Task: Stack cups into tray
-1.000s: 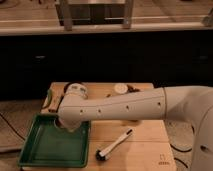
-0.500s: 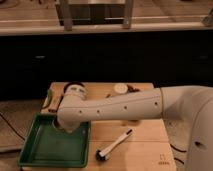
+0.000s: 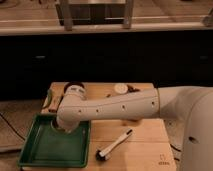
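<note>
There is one tray (image 3: 35,150), one brush (image 3: 115,146) and one white arm (image 3: 125,105) in the camera view. The tray is green plastic, rectangular and shallow, with a raised flared rim. It lies at the near left corner of the wooden surface (image 3: 145,135).

The arm comes in from the right and reaches across the middle of the surface to the left. At its rounded wrist joint it bends downward. Its shell is smooth and rounded, with a row of small dark dots.

The hand (image 3: 66,127) points down over the middle of the tray's far side, mostly hidden under the wrist. It is clenched; whether it grasps anything I cannot tell.

The brush is black and white and lies slanted near the near edge, just to the right of the tray.

One small pale round object (image 3: 121,88) stands near the far edge; whether it is a cup I cannot tell. One dark round object (image 3: 71,85) shows behind the wrist, also at the far edge.
</note>
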Controlling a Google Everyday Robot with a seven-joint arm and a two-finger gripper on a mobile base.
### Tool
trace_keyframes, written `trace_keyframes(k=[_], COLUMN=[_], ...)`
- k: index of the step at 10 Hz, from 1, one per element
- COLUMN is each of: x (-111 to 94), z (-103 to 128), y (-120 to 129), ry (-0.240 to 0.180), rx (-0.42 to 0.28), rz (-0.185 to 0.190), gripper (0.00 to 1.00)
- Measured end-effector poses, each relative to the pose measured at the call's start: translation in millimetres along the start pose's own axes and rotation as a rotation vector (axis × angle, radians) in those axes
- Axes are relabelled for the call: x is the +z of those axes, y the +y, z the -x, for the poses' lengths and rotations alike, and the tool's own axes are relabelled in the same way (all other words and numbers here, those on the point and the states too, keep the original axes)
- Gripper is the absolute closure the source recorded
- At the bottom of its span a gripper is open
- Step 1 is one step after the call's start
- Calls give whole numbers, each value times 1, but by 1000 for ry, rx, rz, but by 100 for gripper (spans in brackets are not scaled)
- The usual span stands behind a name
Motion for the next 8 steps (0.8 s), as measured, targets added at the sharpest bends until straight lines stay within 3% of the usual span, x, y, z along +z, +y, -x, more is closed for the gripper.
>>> trace_keyframes(k=[5,8], x=[13,21], z=[-13,-19], y=[-3,-7], ry=[-64,-81], rx=[-160,-258], rz=[31,76], gripper=[100,100])
